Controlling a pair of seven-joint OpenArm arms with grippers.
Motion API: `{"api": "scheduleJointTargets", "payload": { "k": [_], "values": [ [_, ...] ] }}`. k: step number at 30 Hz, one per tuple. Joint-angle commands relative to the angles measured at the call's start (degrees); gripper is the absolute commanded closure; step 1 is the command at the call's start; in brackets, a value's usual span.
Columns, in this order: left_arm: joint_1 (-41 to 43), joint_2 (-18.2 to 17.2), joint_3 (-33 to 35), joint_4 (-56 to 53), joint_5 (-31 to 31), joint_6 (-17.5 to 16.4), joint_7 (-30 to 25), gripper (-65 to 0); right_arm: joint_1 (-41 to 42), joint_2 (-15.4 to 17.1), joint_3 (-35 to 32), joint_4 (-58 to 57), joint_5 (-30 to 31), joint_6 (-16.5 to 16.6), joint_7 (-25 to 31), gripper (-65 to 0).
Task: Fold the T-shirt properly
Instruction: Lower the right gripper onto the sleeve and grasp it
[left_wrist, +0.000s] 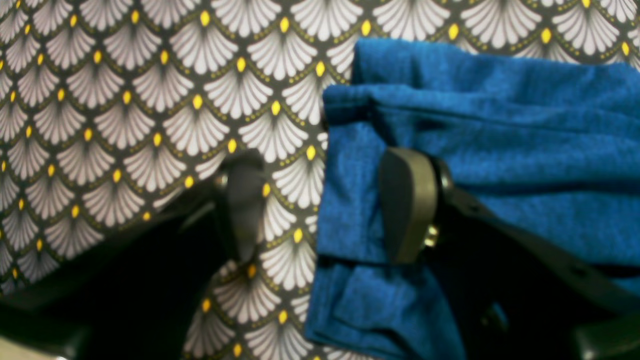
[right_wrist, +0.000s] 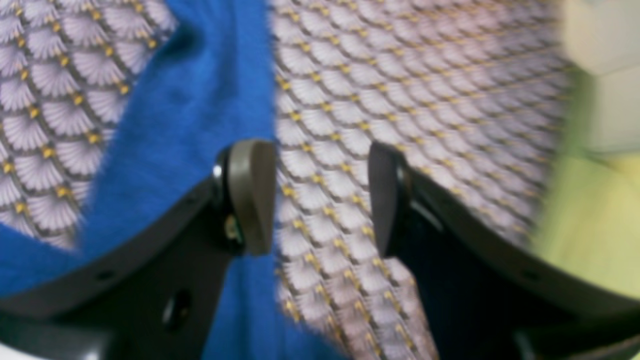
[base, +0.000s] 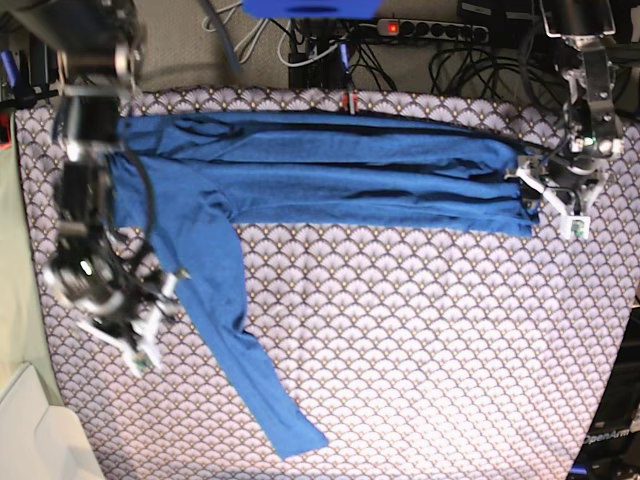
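Note:
The blue T-shirt (base: 320, 165) lies folded in a long band across the far side of the table, with one long sleeve (base: 235, 330) trailing towards the near side. My left gripper (base: 537, 192) is at the band's right end. In the left wrist view it (left_wrist: 325, 205) is open, with one finger (left_wrist: 407, 205) over the shirt's layered edge (left_wrist: 500, 125) and the other over the bare cloth. My right gripper (base: 160, 295) hovers left of the sleeve. In the right wrist view it (right_wrist: 317, 195) is open and empty over the tablecloth, beside the sleeve (right_wrist: 200, 100).
A fan-patterned tablecloth (base: 420, 330) covers the table. A power strip and cables (base: 420, 30) lie beyond the far edge. A white box (base: 35, 435) stands off the table's near left corner. The table's left edge is close to my right arm.

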Motion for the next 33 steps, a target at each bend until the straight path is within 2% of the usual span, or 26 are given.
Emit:
{"api": "scheduleJointTargets", "payload": {
  "k": [1,7,11,14,18,23,28,33],
  "values": [
    [-0.53,-0.74,-0.14,0.51,0.12,-0.07,0.15,-36.8,4.24,0.16,-0.32,-2.47,0.1,-0.29,1.72,-30.7],
    [-0.62,-0.74,-0.14,0.6,0.03,-0.07,0.15,-36.8,14.88,-0.98,-1.99,-24.45,0.1,-0.64,11.48,-30.6],
    [-0.79,-0.74,-0.14,0.51,0.03,-0.07,0.15,-36.8,20.06,-0.98,-1.99,-37.99,0.1,-4.33,19.04,-30.6],
    [-0.88,-0.74,-0.14,0.42,0.03,-0.07,0.15,-36.8,21.82,-0.98,-1.99,-44.58,0.1,-5.21,23.96,-30.6],
    [-0.88,0.49,-0.23,0.24,0.56,-0.07,0.15,-36.8,22.0,-1.07,-1.99,-48.19,0.1,-5.38,28.88,-30.6],
    [-0.97,0.85,-0.23,0.07,0.56,0.02,0.15,-36.8,22.09,-1.16,-1.99,-51.53,0.1,-7.76,33.1,-30.7],
    [-0.97,0.93,-0.23,0.07,0.56,0.02,0.15,-36.8,21.65,-1.16,-2.08,-54.25,0.1,-7.76,36.18,-30.7],
    [-0.97,0.93,-0.23,-0.02,0.56,0.02,0.15,-36.8,19.98,-1.34,-2.08,-54.25,0.1,-7.76,36.71,-30.7]
  ]
}}
